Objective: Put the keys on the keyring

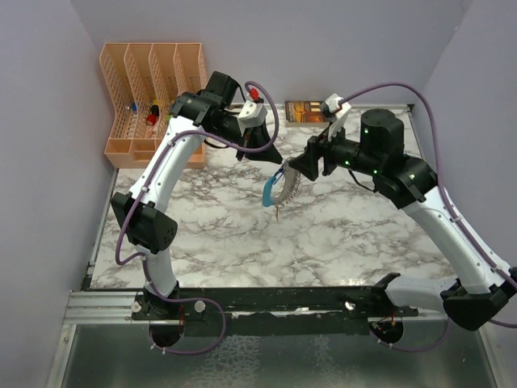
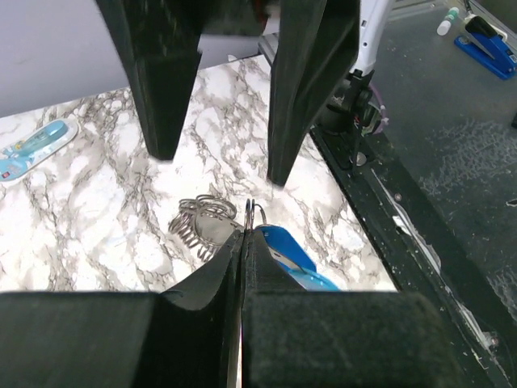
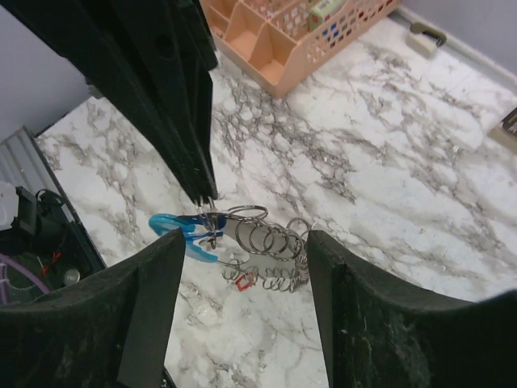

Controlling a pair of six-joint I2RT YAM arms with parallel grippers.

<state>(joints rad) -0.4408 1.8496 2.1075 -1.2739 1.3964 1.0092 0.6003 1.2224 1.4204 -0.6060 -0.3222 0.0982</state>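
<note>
Grey metal keyring [image 3: 266,234] (blue strap [image 3: 171,226] dangling) pinched in left claw [image 2: 242,236], right claw [image 3: 246,250] spread wide beside it

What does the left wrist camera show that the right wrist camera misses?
Only the left wrist view: a pale-blue object lying on the table, and a dark surface past the table's edge. Only the right wrist view: the orange organizer and a small red tag under the rings. Both: the keyring with its blue strap, pinched by the shut left gripper, with the right gripper open close by.
</note>
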